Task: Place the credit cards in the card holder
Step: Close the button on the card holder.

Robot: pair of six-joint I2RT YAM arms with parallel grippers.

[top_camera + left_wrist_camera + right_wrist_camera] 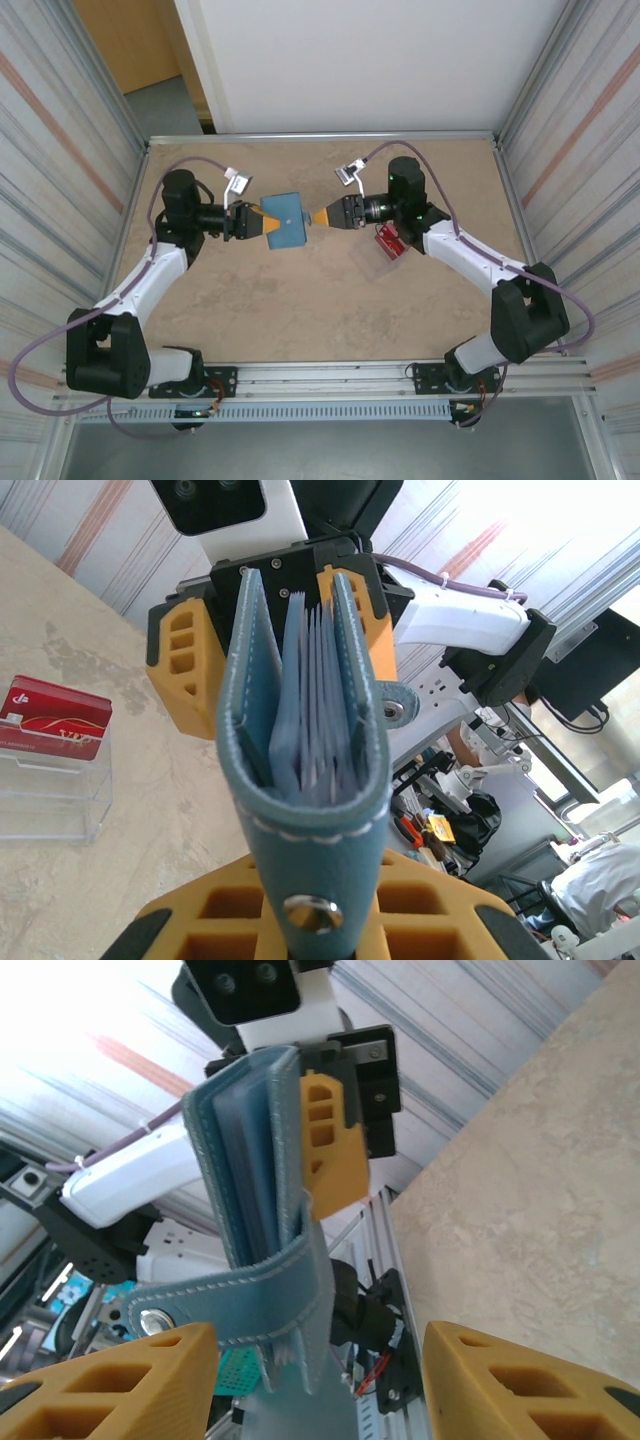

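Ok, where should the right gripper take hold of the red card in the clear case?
Probably by its exposed upper edge, coming down from above. The red card stands in the clear case, whose front wall covers its lower part, so only the top strip is free to pinch.

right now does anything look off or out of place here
Nothing spilled or damaged. The one loose end: the card holder, pinched in the left pincer above the table, has its snap tab undone and hanging free. The credit cards sit in the clear case.
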